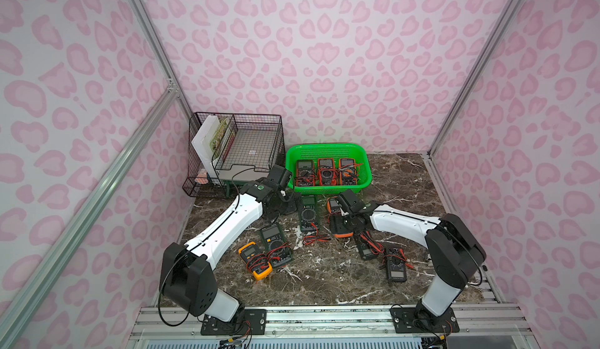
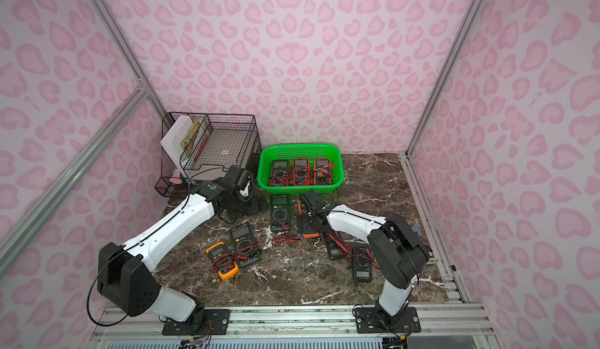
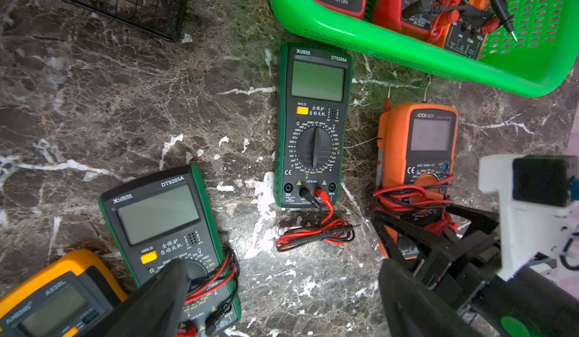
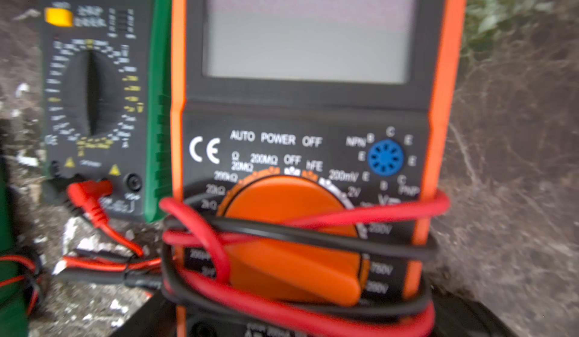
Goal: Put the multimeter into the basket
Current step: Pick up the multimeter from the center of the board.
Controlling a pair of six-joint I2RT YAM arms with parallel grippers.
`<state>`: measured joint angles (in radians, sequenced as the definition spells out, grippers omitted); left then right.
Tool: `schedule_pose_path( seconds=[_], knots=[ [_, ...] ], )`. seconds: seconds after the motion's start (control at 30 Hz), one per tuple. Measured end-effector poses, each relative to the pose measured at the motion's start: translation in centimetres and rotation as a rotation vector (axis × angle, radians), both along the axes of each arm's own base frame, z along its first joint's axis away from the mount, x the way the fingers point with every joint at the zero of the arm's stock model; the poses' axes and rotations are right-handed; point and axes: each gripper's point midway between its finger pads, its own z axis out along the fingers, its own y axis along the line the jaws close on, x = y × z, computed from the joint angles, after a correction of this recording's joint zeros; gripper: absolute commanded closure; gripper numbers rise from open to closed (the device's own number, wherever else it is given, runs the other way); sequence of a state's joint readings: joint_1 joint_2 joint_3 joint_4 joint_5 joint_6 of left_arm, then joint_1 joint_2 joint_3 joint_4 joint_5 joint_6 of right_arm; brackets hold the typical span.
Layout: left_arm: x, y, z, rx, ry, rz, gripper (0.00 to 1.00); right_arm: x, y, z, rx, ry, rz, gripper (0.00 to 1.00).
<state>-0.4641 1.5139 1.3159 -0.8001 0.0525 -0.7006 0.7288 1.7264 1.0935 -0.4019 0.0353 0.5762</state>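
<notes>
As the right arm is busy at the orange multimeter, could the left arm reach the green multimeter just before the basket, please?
Probably yes: the left gripper hangs open close to the green multimeter, whose face is uncovered; the basket and the orange multimeter beside it leave little room, though.

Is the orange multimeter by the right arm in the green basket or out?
Out: the orange multimeter sits on the marble table, just outside the basket, by its near wall.
</notes>
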Motion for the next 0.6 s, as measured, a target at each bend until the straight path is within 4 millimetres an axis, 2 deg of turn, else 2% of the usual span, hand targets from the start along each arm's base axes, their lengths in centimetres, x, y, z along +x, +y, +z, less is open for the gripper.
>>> schedule_pose_path(
  seconds=[0.4,0.6],
  knots=[
    [0.9,-0.8,1.8,-0.041,-0.033,0.000,0.01,-1.9,1.2,4.0,0.072,-0.040,0.032,0.48],
    [1.4,-1.3,3.2,-0.073,-0.054,0.005,0.01,-1.8,1.3,6.5,0.111,-0.078,0.026,0.48]
  ],
)
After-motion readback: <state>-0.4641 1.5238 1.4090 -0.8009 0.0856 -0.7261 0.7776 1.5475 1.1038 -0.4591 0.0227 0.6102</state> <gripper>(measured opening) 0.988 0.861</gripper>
